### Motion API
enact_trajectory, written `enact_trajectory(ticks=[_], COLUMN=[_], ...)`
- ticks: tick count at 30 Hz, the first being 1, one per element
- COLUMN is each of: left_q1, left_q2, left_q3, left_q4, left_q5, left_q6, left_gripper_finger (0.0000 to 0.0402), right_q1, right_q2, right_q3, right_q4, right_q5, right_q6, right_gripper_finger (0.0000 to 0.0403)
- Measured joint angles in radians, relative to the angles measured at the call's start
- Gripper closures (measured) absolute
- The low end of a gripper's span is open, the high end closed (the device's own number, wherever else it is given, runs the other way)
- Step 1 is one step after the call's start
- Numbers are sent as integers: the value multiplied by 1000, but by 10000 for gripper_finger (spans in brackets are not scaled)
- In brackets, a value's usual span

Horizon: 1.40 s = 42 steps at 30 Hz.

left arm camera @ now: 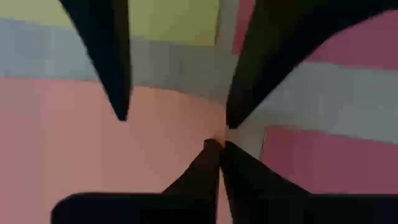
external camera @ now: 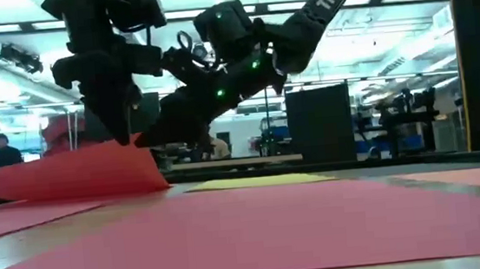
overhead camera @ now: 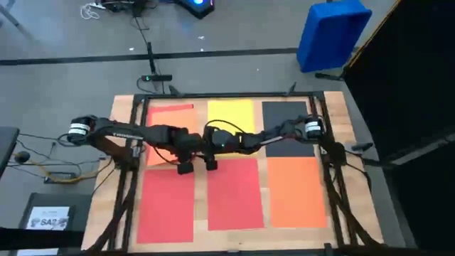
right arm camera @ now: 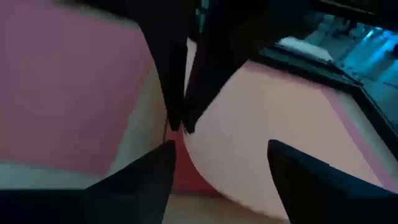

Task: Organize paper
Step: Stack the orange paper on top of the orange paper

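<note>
Paper on the table, seven sheets in two rows, both grippers meeting at the back-left one.

From my seat, going left to right: the salmon-orange sheet [overhead camera: 169,121] lies on a red one at the back left, its near corner lifted off the table [overhead camera: 341,114] (the low view shows it tilted up), and my left gripper [overhead camera: 184,166] has its fingers pressed together on that corner. Below it lies another red sheet [overhead camera: 166,206]. Next come the yellow sheet [overhead camera: 231,114] and a third red sheet [overhead camera: 235,193], with my right gripper [overhead camera: 211,163] just beside the left one, fingers spread, holding nothing. Farthest right are the black sheet [overhead camera: 284,114] and an orange sheet [overhead camera: 296,190]. A blue bin [overhead camera: 332,32] stands on the floor beyond the table; I cannot tell what is in it.
</note>
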Motion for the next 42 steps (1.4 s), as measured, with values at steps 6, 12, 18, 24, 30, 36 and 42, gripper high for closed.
enact_trajectory(ticks=[6,12,18,24,30,36,42], left_q1=[-5,-5,-6,-11,-11,-11,-11], left_q2=[-1,-2,-1,-1,-1,-1,-1], left_q3=[1,9,56,94,90,89,142], left_q4=[-5,-13,39,14,-28,-38,-153], left_q5=[2,4,5,9,8,-7,-16], left_q6=[-1,-1,-1,22,3,-2,20], left_gripper_finger=[401,401,401,401,401,401,375], right_q1=[0,2,3,5,4,4,2], right_q2=[15,15,18,15,15,15,15], right_q3=[0,0,4,6,5,4,4], right_q4=[22,28,28,35,-3,-9,-8], right_q5=[4,6,14,19,20,2,8], right_q6=[1,2,23,30,26,-1,-8], right_gripper_finger=[163,190,217,256,364,401,403])
